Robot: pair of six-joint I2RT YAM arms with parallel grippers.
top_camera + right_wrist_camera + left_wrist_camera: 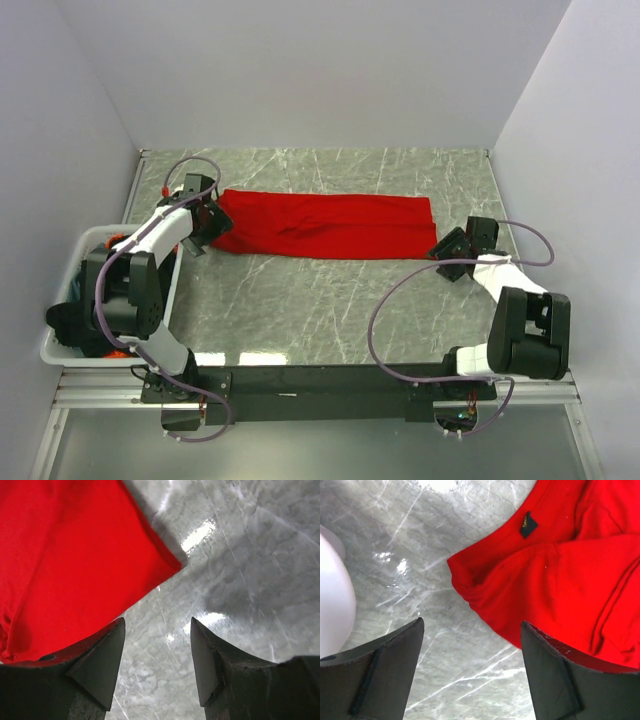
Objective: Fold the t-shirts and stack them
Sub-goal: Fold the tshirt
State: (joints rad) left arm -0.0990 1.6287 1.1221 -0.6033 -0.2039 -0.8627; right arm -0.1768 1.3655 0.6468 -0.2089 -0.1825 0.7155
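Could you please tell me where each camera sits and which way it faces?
Top external: above and behind the bases, looking down on the marble table, red t-shirt and white basket; both arms show.
Left wrist: on the left arm, looking down at the shirt's labelled end; its open jaws frame the bottom.
Right wrist: on the right arm, looking down at the shirt's opposite corner; its open jaws show.
Shared: all three see the red t-shirt and table.

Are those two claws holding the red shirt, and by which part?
Nothing is held. The left end effector and the right end effector stand open at opposite ends of the red t-shirt, which lies on the table.
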